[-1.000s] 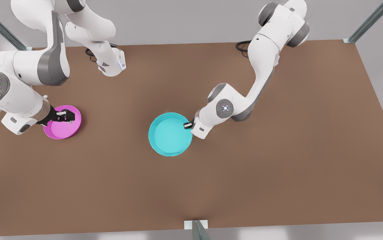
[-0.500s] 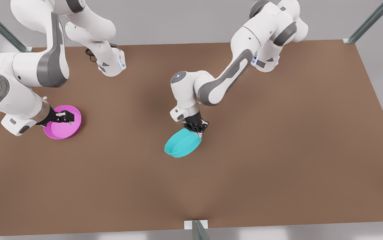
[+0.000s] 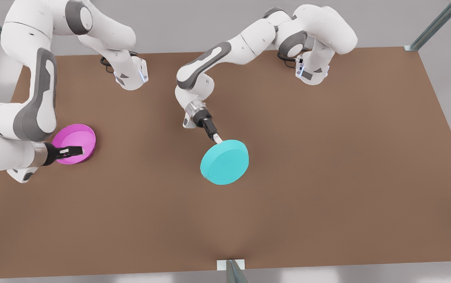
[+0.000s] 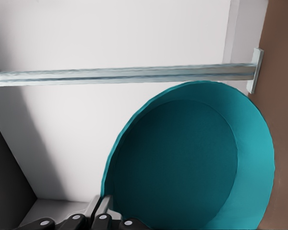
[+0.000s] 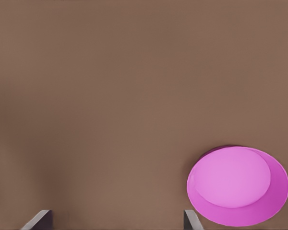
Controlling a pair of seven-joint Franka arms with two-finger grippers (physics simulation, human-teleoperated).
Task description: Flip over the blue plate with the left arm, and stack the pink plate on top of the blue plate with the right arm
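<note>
Blue plate (image 4: 192,163) cut off at left wrist view's edge; its hollow face hidden in front view. Right gripper (image 3: 77,150) open and clear of pink plate (image 3: 77,137), holding nothing.

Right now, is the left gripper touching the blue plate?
Touching. Front view: left gripper pinches the rim of the flipped blue plate; left wrist view shows its fingers on that rim.

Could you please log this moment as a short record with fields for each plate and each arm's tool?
blue plate: round cyan dish, flat underside facing up in the front view, held at its rim
pink plate: round magenta dish, rim up on the brown table
left tool: shut on the blue plate's rim
right tool: over the pink plate; its fingers stand apart
stacking: not yet done
</note>
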